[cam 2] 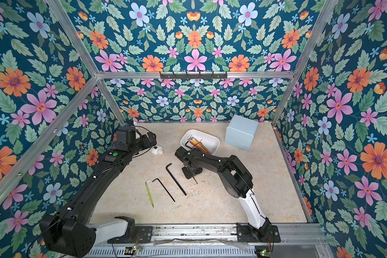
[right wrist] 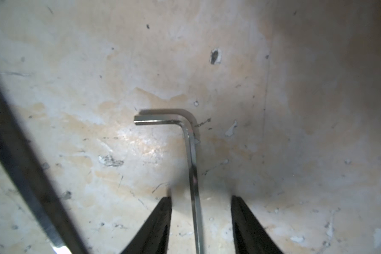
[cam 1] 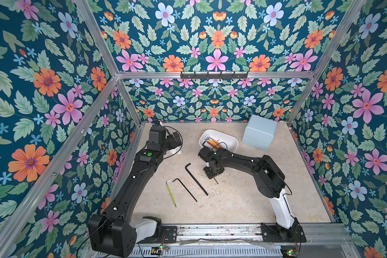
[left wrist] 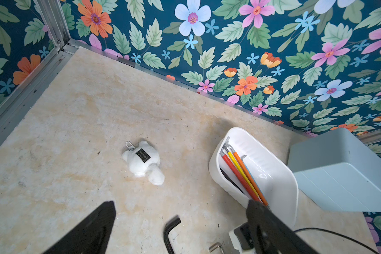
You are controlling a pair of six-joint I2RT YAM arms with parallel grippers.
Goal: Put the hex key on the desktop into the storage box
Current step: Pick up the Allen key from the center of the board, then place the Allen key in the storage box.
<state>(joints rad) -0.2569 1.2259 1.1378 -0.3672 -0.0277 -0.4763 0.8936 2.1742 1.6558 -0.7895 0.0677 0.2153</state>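
A small silver hex key lies flat on the beige desktop. My right gripper stands open just above it, with one finger on each side of the long shaft and not touching it. In a top view only the key's tip shows below that gripper. Two black hex keys and a yellow-green one lie left of it. The white storage box behind holds several coloured hex keys. My left gripper hangs open and empty at the back left.
A pale blue cube-shaped box stands right of the storage box, near the back wall. A small white plush toy lies on the desktop under the left arm. Aluminium rails and flowered walls close in the desktop.
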